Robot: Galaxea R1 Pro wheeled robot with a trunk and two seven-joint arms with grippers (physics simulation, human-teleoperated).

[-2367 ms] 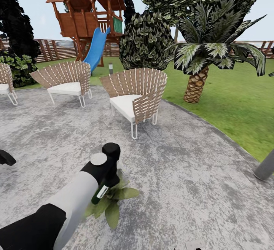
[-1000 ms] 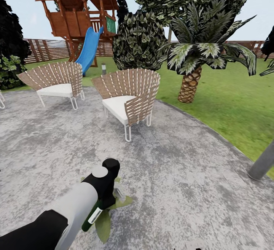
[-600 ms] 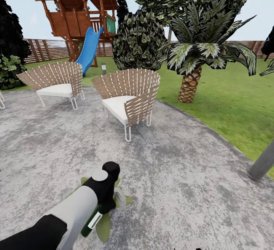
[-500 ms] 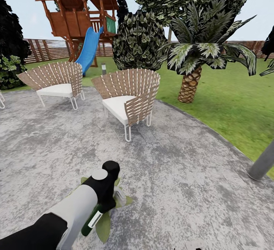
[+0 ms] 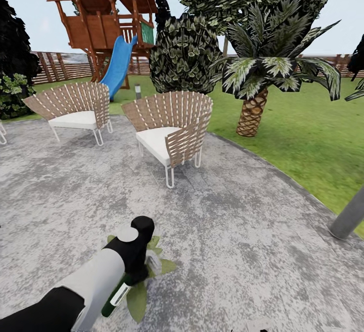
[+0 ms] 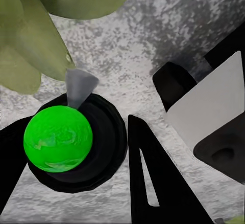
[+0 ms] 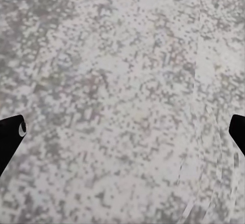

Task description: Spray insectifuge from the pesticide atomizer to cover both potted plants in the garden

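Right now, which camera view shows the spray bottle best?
The left wrist view: the spray bottle appears close, with its green top and grey nozzle toward the plant's leaves. In the head view, a small part shows under the left arm.

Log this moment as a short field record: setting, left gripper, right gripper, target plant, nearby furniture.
setting: round grey speckled paved patio bordered by green lawn
left gripper: left gripper shut on the slender pesticide atomizer with a bright green end, held beside the plant
right gripper: right gripper open, fingertips at the picture's edges, above bare paving
target plant: low potted plant with broad green leaves, partly hidden behind the left arm; pot not visible
nearby furniture: two wicker chairs with white cushions, nearer one, farther one
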